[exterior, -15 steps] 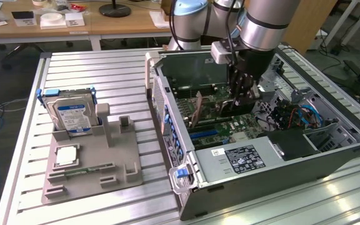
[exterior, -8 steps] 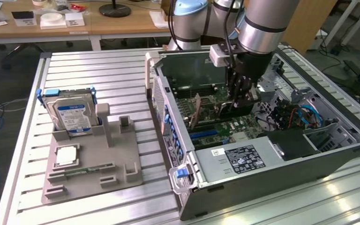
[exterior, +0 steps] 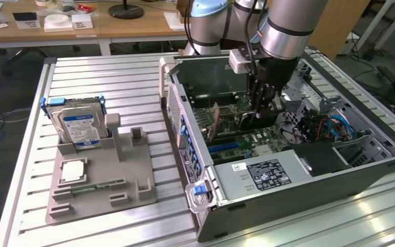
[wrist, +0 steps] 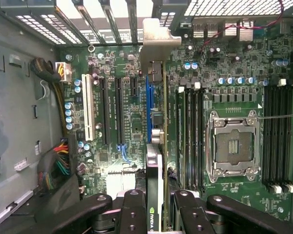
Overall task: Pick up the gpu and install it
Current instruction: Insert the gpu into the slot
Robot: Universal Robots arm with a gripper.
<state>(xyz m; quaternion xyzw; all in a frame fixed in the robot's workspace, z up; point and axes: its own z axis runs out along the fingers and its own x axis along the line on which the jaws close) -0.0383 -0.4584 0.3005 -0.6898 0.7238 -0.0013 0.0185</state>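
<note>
The gpu [wrist: 158, 126] stands on edge inside the open computer case [exterior: 183, 128]. In the wrist view I see it edge-on: silver end bracket [wrist: 154, 39] toward the case's rear slots, thin green board, and a black cooler face bearing a green logo. It lines up along the blue expansion slot [wrist: 148, 105] of the motherboard [wrist: 224, 78]; whether it is seated I cannot tell. My gripper [wrist: 158, 214] is shut on the card, one black finger on each face. In the exterior view my gripper [exterior: 261, 110] reaches down into the case, holding the gpu [exterior: 228, 122].
A grey parts holder [exterior: 125, 193] at the exterior view's left carries a silver hard drive [exterior: 79, 123], a chip [exterior: 72, 172] and a memory stick [exterior: 101, 183]. Inside the case are a white slot [wrist: 89, 109], CPU socket [wrist: 232, 146], power supply [exterior: 266, 175] and cables [exterior: 328, 126].
</note>
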